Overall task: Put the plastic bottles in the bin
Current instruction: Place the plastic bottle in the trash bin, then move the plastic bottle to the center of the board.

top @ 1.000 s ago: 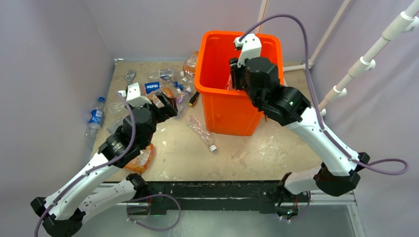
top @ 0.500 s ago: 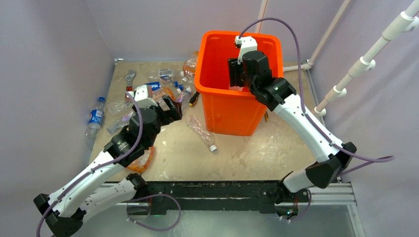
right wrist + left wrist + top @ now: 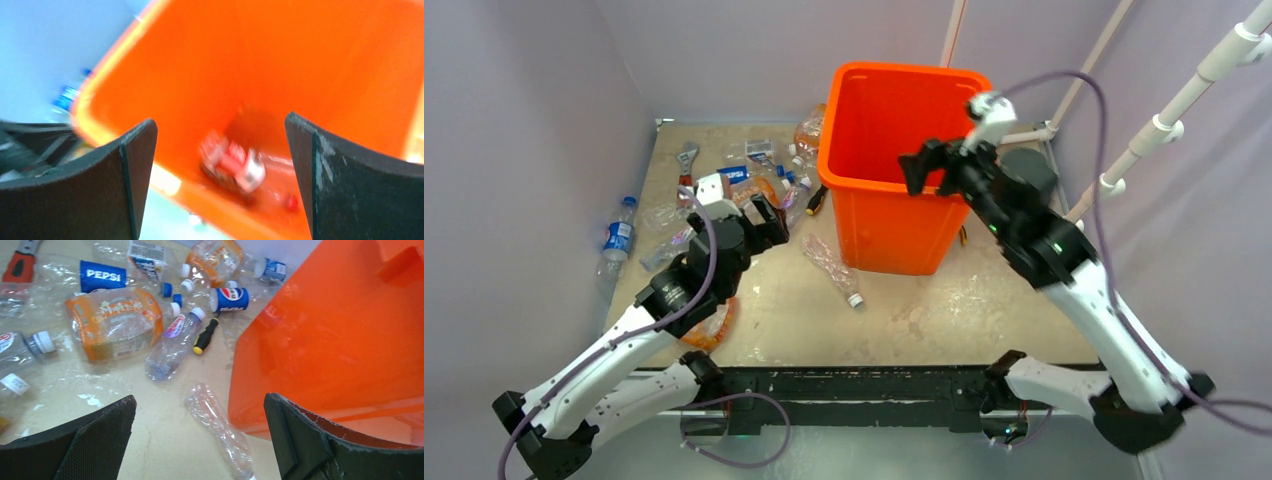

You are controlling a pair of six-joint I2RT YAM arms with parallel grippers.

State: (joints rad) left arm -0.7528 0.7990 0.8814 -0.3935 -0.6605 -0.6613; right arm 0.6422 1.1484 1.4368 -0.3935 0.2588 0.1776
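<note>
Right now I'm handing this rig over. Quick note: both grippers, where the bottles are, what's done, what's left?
Left gripper: fingers open, empty, hovering over the table left of the bin.
Right gripper: fingers open, empty, at the bin's mouth.
Done: at least one red-labelled bottle lies in the bin; the view is blurred, so the count is unsure.
Left: clear bottle beside the bin, the pile of bottles further left, blue-labelled bottle by the left wall, orange-labelled one under the left arm. Leave the screwdriver and wrench.
</note>
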